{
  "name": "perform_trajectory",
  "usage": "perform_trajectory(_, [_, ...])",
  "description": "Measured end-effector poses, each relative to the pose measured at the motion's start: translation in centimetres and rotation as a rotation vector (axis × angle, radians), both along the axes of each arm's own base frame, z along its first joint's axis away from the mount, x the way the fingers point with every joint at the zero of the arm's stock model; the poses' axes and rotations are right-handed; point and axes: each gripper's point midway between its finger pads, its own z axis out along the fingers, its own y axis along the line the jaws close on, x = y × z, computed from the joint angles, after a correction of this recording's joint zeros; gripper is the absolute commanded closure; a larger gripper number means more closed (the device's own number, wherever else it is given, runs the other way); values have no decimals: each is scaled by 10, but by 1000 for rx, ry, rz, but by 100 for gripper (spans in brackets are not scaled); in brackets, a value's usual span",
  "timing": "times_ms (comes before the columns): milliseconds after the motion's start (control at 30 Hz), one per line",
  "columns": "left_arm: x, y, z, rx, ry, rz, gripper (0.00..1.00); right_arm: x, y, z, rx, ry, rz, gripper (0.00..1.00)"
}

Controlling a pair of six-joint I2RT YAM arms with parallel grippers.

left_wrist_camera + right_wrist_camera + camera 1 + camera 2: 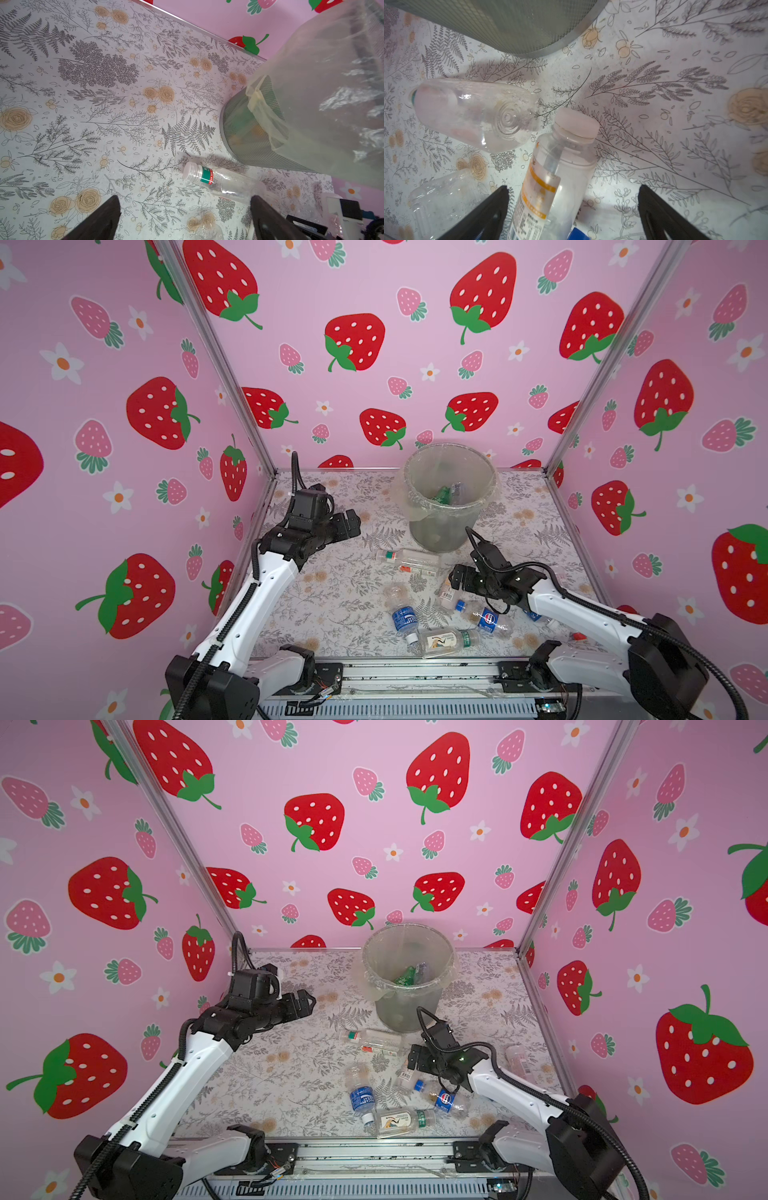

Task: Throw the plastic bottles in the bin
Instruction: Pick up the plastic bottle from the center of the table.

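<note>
The metal rail (415,674) that carries both arm bases sits closest, and just past it the table (332,614) holds a loose cluster of plastic bottles (446,641), most lying on their sides. The right hand (573,193) hovers low over that cluster, its fingers spread wide and holding nothing. The white-capped bottle (560,166) with an orange label band lies between them, cap pointing toward the foot of the bin, but it sits closer to one finger than the other. Closing from here would likely shove it sideways rather than clamp it squarely, and a light, smooth empty could squirt out or roll. A clear bottle (471,114) and a blue cap (578,233) crowd just beside it, so a finger may snag a neighbour. The left hand (351,522) hangs spread and empty, well apart from these. The bin (432,531) stands behind the cluster, a green bottle (442,494) already inside
</note>
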Motion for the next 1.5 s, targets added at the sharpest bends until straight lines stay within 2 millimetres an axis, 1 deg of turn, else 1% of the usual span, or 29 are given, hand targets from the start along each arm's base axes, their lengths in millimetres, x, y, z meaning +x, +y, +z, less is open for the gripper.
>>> perform_trajectory(100, [0, 0, -1, 1, 5, 0, 1, 1, 7, -5, 9, 8, 6, 15])
perform_trajectory(200, [0, 0, -2, 2, 8, 0, 1, 2, 12, -8, 23, 12, 5, 20])
perform_trajectory(367, [0, 0, -2, 2, 9, 0, 1, 4, 18, -14, 34, 19, 10, 20])
perform_trajectory(533, [0, 0, -2, 2, 9, 0, 1, 6, 21, -18, 35, 24, 11, 26])
perform_trajectory(600, [0, 0, -2, 2, 9, 0, 1, 6, 22, -20, 34, 27, 12, 26])
perform_trajectory(767, [0, 0, -3, 3, 10, 1, 1, 8, 24, -20, 40, 21, 12, 26])
perform_trajectory(833, [1, 0, -4, 4, 14, 0, 1, 8, 24, -20, 43, 18, 12, 28])
perform_trajectory(967, [1, 0, -7, 7, 24, 1, 1, 10, 26, -19, 52, 10, 12, 29])
perform_trajectory(1133, [1, 0, -7, 7, 26, 1, 1, 11, 27, -23, 58, 11, 4, 30])
perform_trajectory(1167, [1, 0, -7, 7, 27, 1, 1, 12, 27, -25, 57, 13, 2, 30])
perform_trajectory(1233, [0, 0, -8, 7, 28, 1, 1, 12, 28, -26, 60, 16, -4, 35])
perform_trajectory(1400, [0, 1, -9, 11, 32, 3, 1, 14, 26, -26, 56, 6, -13, 38])
perform_trajectory(1500, [-1, 1, -9, 12, 37, 3, 1, 16, 25, -19, 61, -16, -22, 39])
